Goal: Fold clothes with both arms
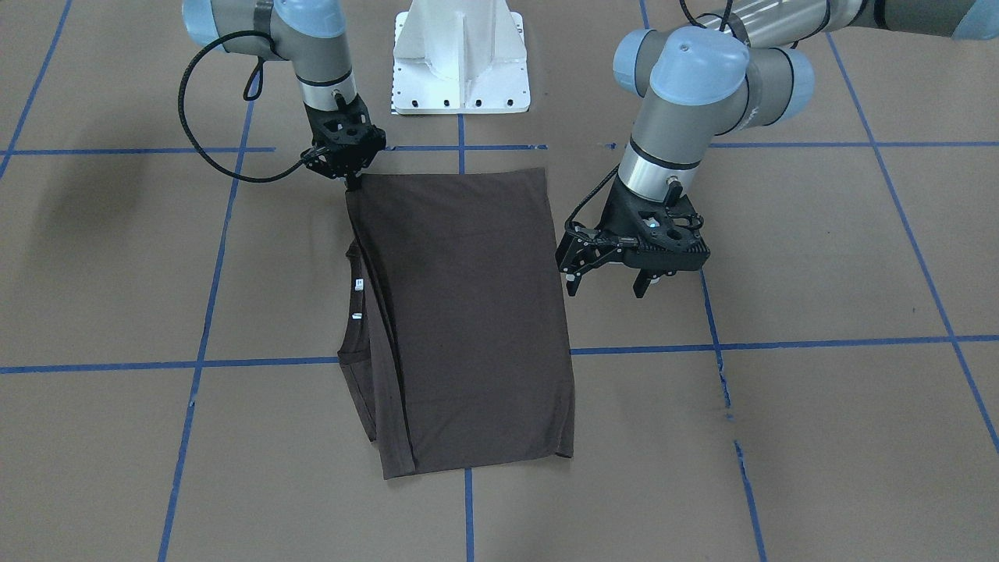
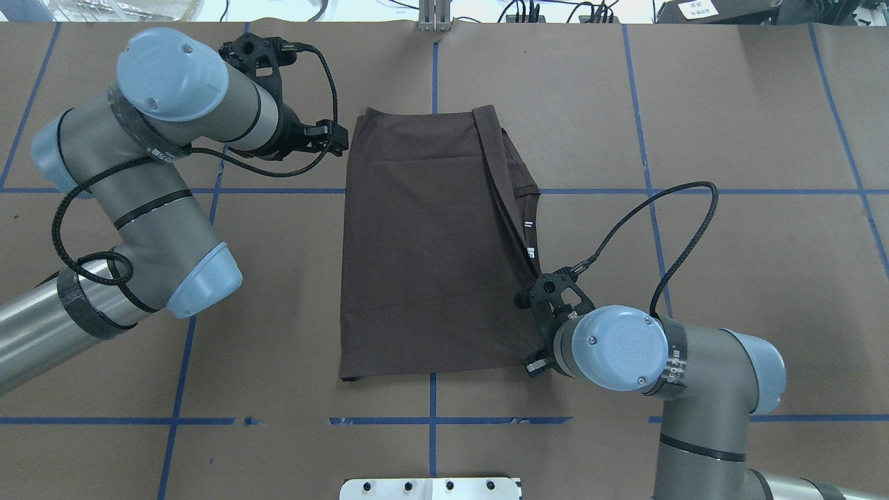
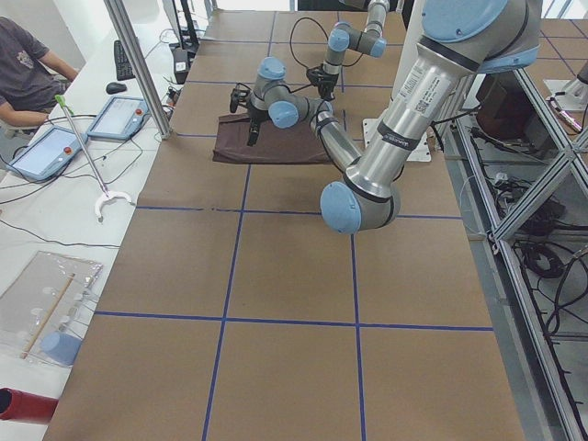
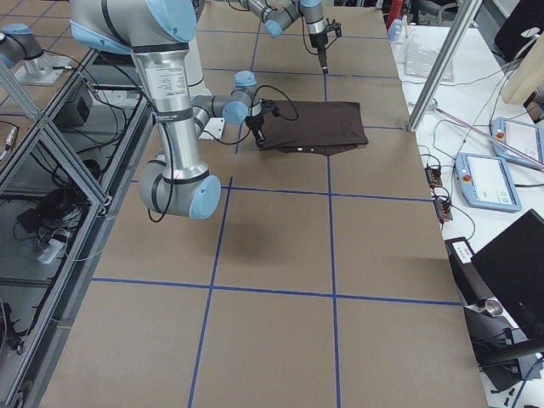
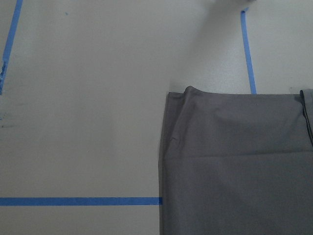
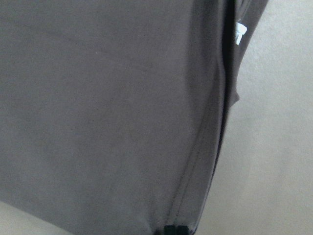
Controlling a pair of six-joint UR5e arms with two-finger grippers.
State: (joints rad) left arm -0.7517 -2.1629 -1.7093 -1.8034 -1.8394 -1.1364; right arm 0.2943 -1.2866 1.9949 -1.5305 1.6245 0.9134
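1. pedestal (image 2: 430, 488): white metal, at the robot-side edge of the table (image 2: 729, 104). Table has a brown top w/ a blue tape (image 1: 780, 343) grid.
2. right arm (image 2: 694, 375): silver-grey tube, lt-blue caps, black cable looped over the wrist. Enters from the robot's right and reaches to the cloth's near corner.
3. right gripper (image 1: 353, 184): fingers pressed together on the T-shirt's near right corner. Its wrist cam shows the tips closed on the fabric edge. Cannot tell if the corner is off the table.
4. T-shirt (image 1: 468, 312): dark grey-brown, at table ctr btwn both arms. Folded lengthwise to a long rectangle, top layer flat and smooth, lying across a tape line. An under-layer w/ the collar (image 1: 350, 339) sticks out along the robot's right side.
5. neck tags (image 2: 528, 223): white, two, on that exposed strip.
6. left gripper (image 1: 606, 290): fingers spread wide, nothing btwn them. Hangs above bare table just off the shirt's left edge, clear of the fabric. Its wrist cam looks down on the shirt's far left corner.
7. left arm (image 2: 160, 229): same build, bent at the elbow, on the robot's left.
8. person (image 3: 23, 64): seated beyond the table's far edge.
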